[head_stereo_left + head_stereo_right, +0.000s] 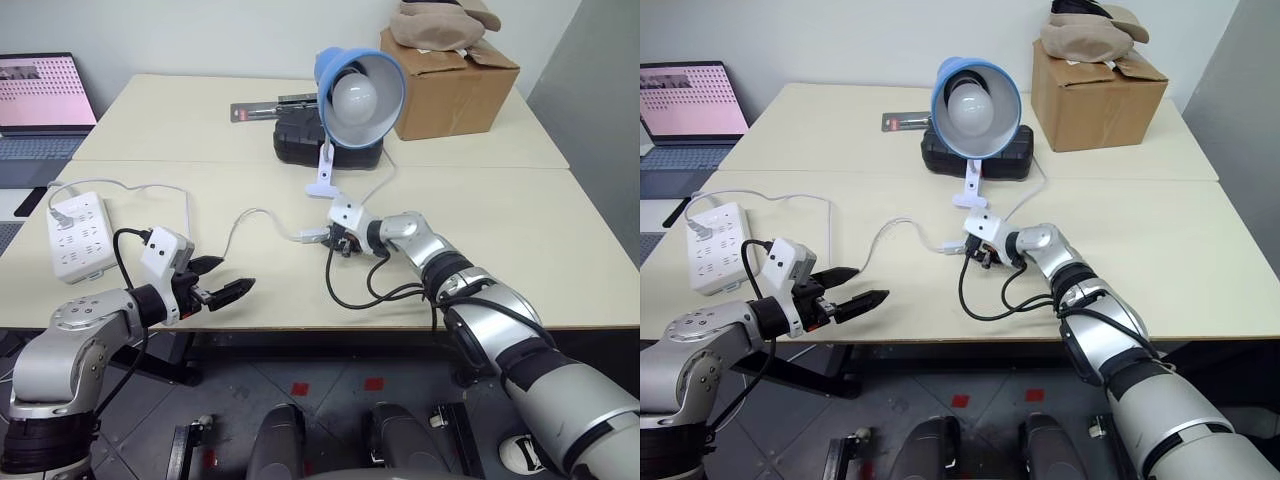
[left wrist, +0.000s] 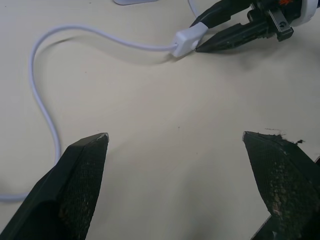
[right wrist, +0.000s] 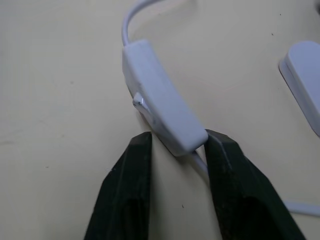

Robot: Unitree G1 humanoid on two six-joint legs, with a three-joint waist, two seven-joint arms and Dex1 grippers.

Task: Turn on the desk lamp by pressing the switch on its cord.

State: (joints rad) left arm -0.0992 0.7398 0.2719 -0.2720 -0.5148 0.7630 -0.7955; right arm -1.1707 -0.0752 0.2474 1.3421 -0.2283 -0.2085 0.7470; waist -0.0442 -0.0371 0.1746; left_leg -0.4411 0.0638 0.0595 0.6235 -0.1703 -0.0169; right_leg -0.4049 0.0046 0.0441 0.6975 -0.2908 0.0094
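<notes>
On the table (image 1: 560, 250), the desk lamp (image 1: 358, 92) at the far middle, bulb not visibly lit, so probably not switched on yet. From its clip base, the cord (image 1: 240, 225) running toward the near left. Right gripper (image 3: 175, 145) closed on one end of the switch (image 3: 160, 97), at the table's middle. Rocker apparently not pressed; press remains. Left gripper (image 1: 228, 285) near the front edge, fingers wide apart, holding nothing. In right wrist view, the small rocker on the switch's side, too small to see from the head. In left wrist view, both black fingers pinching the switch end.
</notes>
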